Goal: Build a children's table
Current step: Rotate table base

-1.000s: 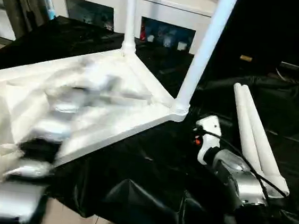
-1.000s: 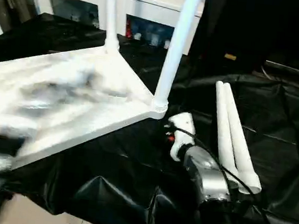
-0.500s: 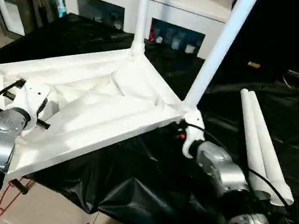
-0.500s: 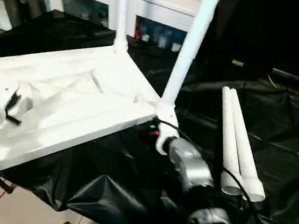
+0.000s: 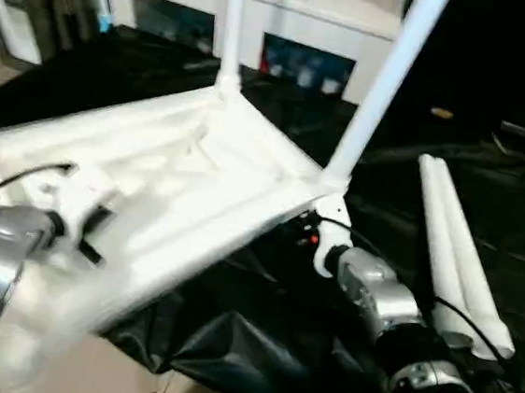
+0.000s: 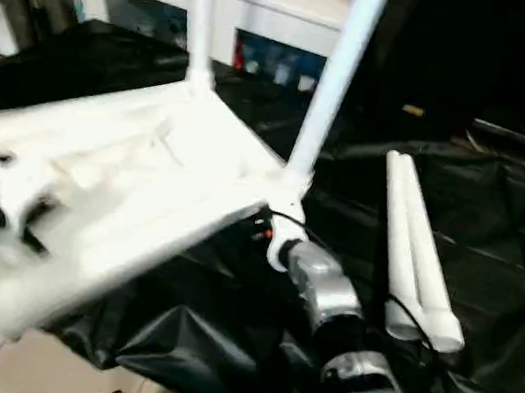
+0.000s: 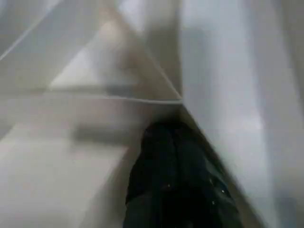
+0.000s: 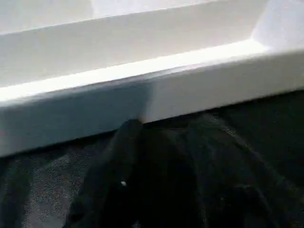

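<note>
Black sheeting (image 5: 256, 346) covers the work surface, with a white cabinet (image 5: 309, 18) behind it. On the sheeting the children's table (image 5: 189, 179) lies upside down, ribbed underside up, two legs (image 5: 382, 87) standing in its far corner sockets. Two loose legs (image 5: 457, 264) lie side by side right of the table. Left gripper (image 7: 173, 137) moves the table by its underside, fingers closed. Right gripper (image 8: 137, 128) sits at the table's near rim by the socket; its jaw state cannot be told.
</note>
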Motion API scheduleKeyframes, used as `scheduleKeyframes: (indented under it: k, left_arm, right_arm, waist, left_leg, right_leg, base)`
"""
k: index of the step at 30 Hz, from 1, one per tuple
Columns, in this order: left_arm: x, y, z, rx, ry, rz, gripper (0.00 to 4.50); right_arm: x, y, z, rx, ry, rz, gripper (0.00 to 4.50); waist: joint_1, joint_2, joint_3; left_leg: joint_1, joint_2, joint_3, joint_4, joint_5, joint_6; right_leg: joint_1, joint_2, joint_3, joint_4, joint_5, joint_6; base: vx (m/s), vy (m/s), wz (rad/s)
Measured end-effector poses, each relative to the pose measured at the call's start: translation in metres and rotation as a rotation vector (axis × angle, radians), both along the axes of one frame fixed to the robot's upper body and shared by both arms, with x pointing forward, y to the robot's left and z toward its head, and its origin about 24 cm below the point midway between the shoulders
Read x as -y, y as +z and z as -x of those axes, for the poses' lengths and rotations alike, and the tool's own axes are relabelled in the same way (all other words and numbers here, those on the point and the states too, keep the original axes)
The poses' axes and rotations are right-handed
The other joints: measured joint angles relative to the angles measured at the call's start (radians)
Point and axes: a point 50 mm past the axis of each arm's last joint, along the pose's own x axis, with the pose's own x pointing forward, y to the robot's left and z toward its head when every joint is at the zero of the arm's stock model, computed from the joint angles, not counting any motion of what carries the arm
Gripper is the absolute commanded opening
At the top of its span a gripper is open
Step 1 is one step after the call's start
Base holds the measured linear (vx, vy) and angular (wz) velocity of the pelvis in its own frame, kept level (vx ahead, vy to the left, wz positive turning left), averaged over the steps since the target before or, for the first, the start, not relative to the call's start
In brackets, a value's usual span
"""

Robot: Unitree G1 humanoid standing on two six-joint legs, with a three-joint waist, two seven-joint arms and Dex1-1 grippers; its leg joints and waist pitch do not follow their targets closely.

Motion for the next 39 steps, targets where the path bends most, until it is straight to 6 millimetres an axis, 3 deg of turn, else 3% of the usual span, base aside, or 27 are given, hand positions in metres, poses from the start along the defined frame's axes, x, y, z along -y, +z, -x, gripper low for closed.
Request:
scheduleKeyframes:
  k: [8, 12, 18, 21, 26, 33, 39]
  left_arm:
    - [0.051, 0.001, 0.004, -0.153, -0.337, 0.192, 0.00]
    - [0.081, -0.001, -0.008, -0.165, -0.451, 0.244, 0.00]
    - [0.104, -0.007, -0.036, -0.090, -0.466, 0.209, 0.00]
    - [0.103, -0.004, -0.054, -0.009, -0.399, 0.131, 0.00]
    - [0.097, -0.005, -0.073, 0.103, -0.312, 0.039, 0.00]
    - [0.076, -0.010, -0.088, 0.291, -0.105, -0.051, 0.00]
    - [0.071, -0.003, -0.090, 0.417, -0.054, -0.022, 0.00]
  right_arm:
    - [0.011, -0.003, -0.002, -0.003, -0.036, 0.022, 0.88]
    - [0.014, -0.001, -0.004, 0.008, -0.049, 0.034, 0.55]
    - [0.024, 0.003, -0.008, 0.035, -0.079, 0.050, 0.12]
    - [0.023, 0.008, -0.010, 0.056, -0.078, 0.048, 0.04]
    - [0.023, 0.017, -0.013, 0.100, -0.080, 0.041, 0.04]
    - [0.035, 0.030, -0.019, 0.160, -0.161, 0.046, 0.04]
    - [0.047, 0.041, -0.022, 0.166, -0.266, 0.061, 0.04]
  waist:
    - [-0.002, 0.002, 0.001]
    - [-0.005, 0.008, 0.004]
    - [-0.014, 0.022, 0.005]
    - [-0.026, 0.028, 0.006]
    - [-0.028, 0.038, 0.009]
    - [-0.023, 0.039, 0.009]
    - [-0.019, 0.039, 0.009]
  left_leg:
    - [0.006, 0.000, 0.000, 0.000, 0.000, 0.000]
    - [0.006, 0.000, 0.000, 0.000, 0.001, -0.001]
    - [0.006, -0.001, -0.001, 0.000, 0.002, -0.003]
    - [0.007, -0.001, -0.001, -0.001, 0.003, -0.004]
    - [0.007, -0.001, -0.002, 0.000, 0.003, -0.004]
    - [0.005, -0.001, -0.002, 0.001, 0.003, -0.004]
    - [0.003, -0.001, -0.002, 0.001, 0.003, -0.004]
  right_leg:
    - [0.004, 0.000, 0.001, 0.001, 0.000, 0.000]
    - [0.004, 0.000, 0.001, 0.002, 0.000, 0.000]
    - [0.004, 0.001, 0.001, 0.003, 0.000, 0.000]
    - [0.004, 0.002, 0.001, 0.004, 0.001, -0.001]
    - [0.004, 0.002, 0.000, 0.004, 0.002, -0.001]
    - [0.004, 0.002, 0.000, 0.002, 0.002, -0.001]
    - [0.003, 0.002, 0.000, 0.001, 0.002, -0.001]
  base:
    - [0.000, 0.000, 0.00]
    - [0.000, 0.000, 0.00]
    - [0.000, 0.000, 0.00]
    - [0.000, 0.000, 0.00]
    - [0.000, 0.000, 0.00]
    - [0.000, 0.000, 0.00]
    - [0.000, 0.000, 0.00]
